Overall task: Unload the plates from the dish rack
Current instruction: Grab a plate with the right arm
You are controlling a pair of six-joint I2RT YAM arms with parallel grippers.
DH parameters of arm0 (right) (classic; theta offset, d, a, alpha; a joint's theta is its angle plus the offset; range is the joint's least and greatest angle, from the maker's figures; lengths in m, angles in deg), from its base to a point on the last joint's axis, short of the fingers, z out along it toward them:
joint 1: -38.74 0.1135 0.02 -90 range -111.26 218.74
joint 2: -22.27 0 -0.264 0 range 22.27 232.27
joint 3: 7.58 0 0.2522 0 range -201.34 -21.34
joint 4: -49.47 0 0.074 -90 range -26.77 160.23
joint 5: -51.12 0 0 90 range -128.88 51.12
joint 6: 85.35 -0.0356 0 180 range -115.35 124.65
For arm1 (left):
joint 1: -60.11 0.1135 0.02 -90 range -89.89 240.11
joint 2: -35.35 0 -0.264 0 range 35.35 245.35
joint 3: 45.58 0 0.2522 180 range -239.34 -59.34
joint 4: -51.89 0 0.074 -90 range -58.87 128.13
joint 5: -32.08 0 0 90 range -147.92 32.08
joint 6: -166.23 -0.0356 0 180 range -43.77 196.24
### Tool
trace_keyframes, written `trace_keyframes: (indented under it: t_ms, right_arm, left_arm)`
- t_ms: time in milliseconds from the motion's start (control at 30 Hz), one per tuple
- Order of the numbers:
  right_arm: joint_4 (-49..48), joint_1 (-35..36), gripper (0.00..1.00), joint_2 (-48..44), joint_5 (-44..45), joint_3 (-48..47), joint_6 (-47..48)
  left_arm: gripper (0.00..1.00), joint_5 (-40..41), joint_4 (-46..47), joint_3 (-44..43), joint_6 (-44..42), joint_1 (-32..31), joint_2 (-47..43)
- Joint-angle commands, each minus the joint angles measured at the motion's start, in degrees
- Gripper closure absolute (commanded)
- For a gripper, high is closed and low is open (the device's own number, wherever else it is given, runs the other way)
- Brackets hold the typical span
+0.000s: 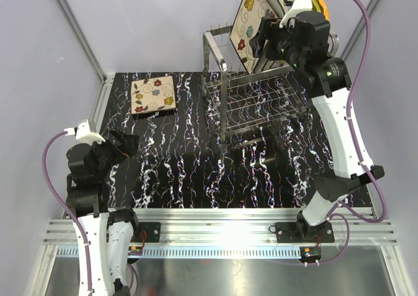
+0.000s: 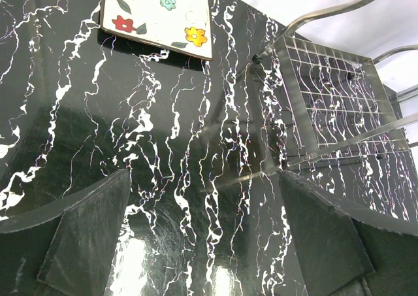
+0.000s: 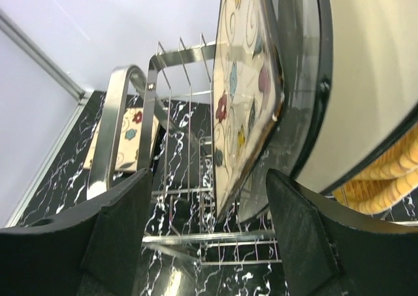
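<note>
One flowered plate (image 1: 153,95) is found laid on the desk (image 1: 196,178), while a second flowered plate (image 1: 257,23), straddled but not yet clamped by the right fingers (image 3: 117,244), and several other plates (image 3: 372,80) are left standing in the dish rack (image 1: 224,100); the left fingers (image 2: 91,237) are spread wide and empty.

Two flowered plates (image 1: 153,95) (image 1: 256,23), two cream plates (image 3: 372,80), several yellow-orange plates (image 3: 386,178), one dish rack (image 1: 261,103)

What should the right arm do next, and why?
Probably close the right gripper on the flowered plate standing in the dish rack. The plate's edge sits between the open fingers, with a clear gap at the left one, so nothing looks gripped yet.
</note>
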Motion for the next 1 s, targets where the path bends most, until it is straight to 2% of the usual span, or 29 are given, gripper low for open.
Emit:
trace_keyframes:
  t_ms: [0,200,367,567,800,833,967]
  right_arm:
    - [-7.0,1.1,0.23,1.0,4.8,0.7,-0.3]
    - [-9.8,2.2,0.26,2.7,10.7,1.7,-2.0]
    - [-13.7,3.0,0.42,2.5,14.5,4.5,-2.3]
    - [-23.2,2.9,0.54,-0.1,17.3,12.8,-1.5]
    - [-31.0,2.9,0.81,-2.9,18.2,20.3,-1.4]
    - [-32.3,2.9,0.88,-3.1,18.2,20.9,-1.2]
    - [-35.2,2.9,1.0,-4.5,17.1,22.3,-1.0]
  left_arm:
    - [0.01,1.5,1.2,0.1,-0.2,-0.1,-0.4]
    - [0.01,2.2,1.1,-0.2,-0.6,-0.2,-0.3]
    - [0.01,2.9,0.8,-0.2,-0.9,-0.1,-0.4]
    - [0.01,3.7,0.1,-0.5,-1.1,-0.1,-1.0]
    - [0.01,4.0,-0.6,-1.0,-0.9,-0.1,-1.4]
    - [0.01,3.9,-0.7,-1.1,-0.9,-0.1,-1.4]
    - [0.01,3.9,-1.1,-1.6,-0.8,-0.2,-1.6]
